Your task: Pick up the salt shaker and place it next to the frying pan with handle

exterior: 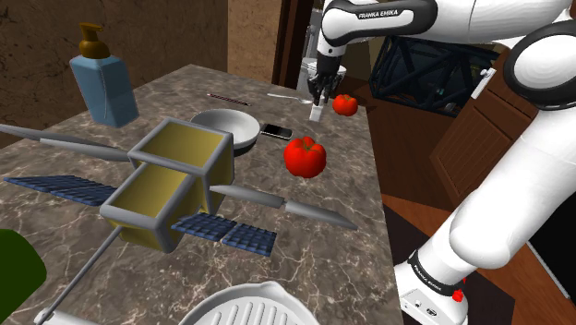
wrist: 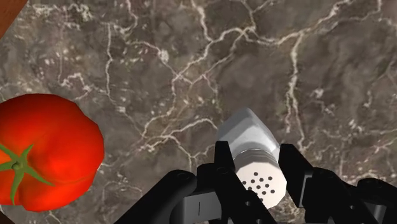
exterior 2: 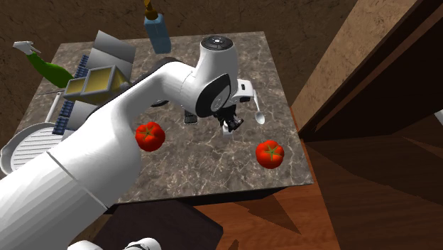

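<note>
Dark marble bench point(exterior: 323, 263) carries a big yellow satellite model point(exterior: 171, 180), a white ribbed frying pan point(exterior: 247, 309) at the shoulder view's near end, and a red tomato point(exterior: 305, 157) in the middle. At the far end, well apart from the pan, the black pincer point(exterior: 318, 96) clasps the white salt shaker point(wrist: 247, 130) between its fingers, near a second tomato point(exterior: 345, 104).

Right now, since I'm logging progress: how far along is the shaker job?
Done: the gripper is shut on the shaker, so the grasp looks made. In hand: the carry; the shaker is at the table's far end in the shoulder view, beside a tomato. Left: crossing to the pan at the near edge and setting the shaker down beside it.
</note>
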You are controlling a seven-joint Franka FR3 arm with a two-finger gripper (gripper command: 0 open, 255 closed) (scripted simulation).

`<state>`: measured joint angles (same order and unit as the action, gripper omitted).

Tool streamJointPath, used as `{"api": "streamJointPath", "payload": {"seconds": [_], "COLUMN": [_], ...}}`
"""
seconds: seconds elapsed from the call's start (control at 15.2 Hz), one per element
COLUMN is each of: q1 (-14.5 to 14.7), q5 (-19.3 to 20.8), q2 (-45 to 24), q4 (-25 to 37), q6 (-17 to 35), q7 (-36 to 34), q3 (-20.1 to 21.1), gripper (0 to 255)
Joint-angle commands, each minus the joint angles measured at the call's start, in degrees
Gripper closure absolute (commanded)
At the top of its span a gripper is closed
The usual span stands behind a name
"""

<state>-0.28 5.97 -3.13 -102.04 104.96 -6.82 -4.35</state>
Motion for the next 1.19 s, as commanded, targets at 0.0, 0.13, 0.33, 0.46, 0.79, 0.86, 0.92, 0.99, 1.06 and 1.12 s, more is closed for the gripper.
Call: {"api": "streamJointPath", "payload": {"seconds": [0.0,0.13,0.33,0.46,0.79,0.86,0.92,0.99,1.06,1.12], "q1": [0.0,0.0,0.0,0.0,0.1,0.1,0.1,0.1,0.1,0.1], "q5": [0.0,-0.1,-0.1,-0.2,-0.2,-0.2,-0.3,-0.3,-0.3,-0.3], "q2": [0.0,0.1,0.0,-0.1,-0.6,-0.8,-0.9,-1.1,-1.3,-1.5], "q4": [1.4,2.9,5.3,7.0,11.5,12.4,13.4,14.4,15.5,16.5], "q6": [-1.5,-3.0,-5.3,-6.9,-10.8,-11.6,-12.5,-13.3,-14.1,-15.0], "q7": [0.1,0.3,0.5,0.6,1.0,1.1,1.2,1.3,1.3,1.4], "q3": [0.0,0.0,0.0,0.0,0.0,0.0,0.0,0.0,0.0,0.0], "gripper": [255,255,255,255,255,255,255,255,255,255]}}
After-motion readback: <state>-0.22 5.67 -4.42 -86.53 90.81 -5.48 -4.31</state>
